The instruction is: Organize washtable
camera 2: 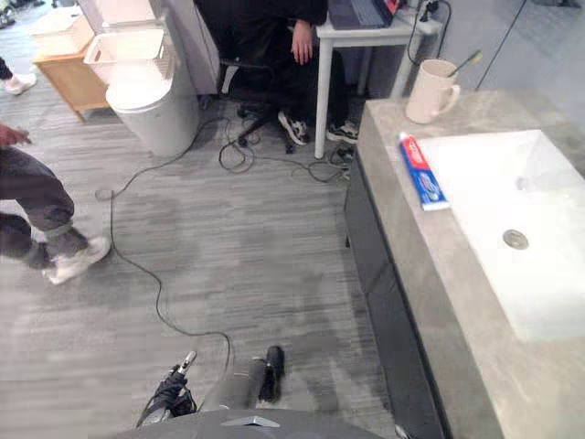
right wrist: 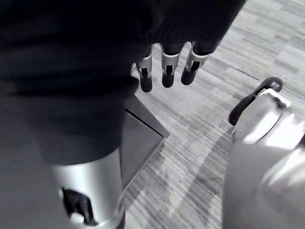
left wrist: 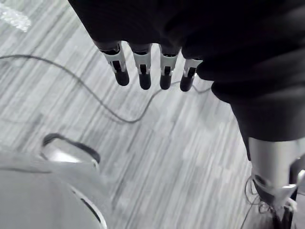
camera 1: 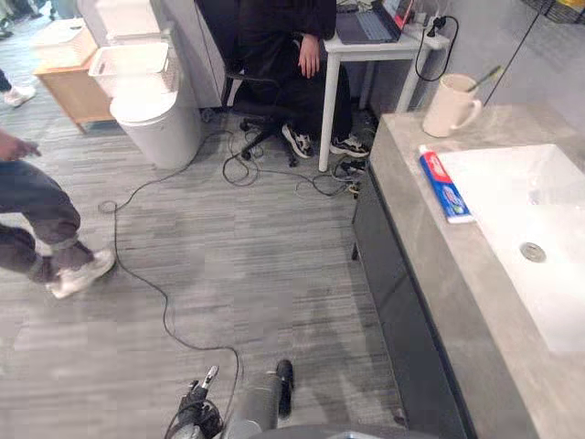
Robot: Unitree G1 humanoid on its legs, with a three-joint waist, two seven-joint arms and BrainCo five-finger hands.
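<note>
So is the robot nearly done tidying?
Not started yet. Nothing in hand: the left robot hand and right robot hand hang open above the floor. Left to do: the toothpaste lies on the counter beside the sink, and the mug holds a toothbrush.

The worktop (camera 1: 430,238) looks like matt grey veined stone, and the sink (camera 1: 512,197) set in it is smooth, glossy white. The mug (camera 1: 450,106) is cream and glazed, the toothpaste tube (camera 1: 445,187) shiny plastic, the floor (camera 1: 247,265) matt grey with wood grain.

Bright, even indoor light; soft sheen on the basin (camera 1: 512,183).
</note>
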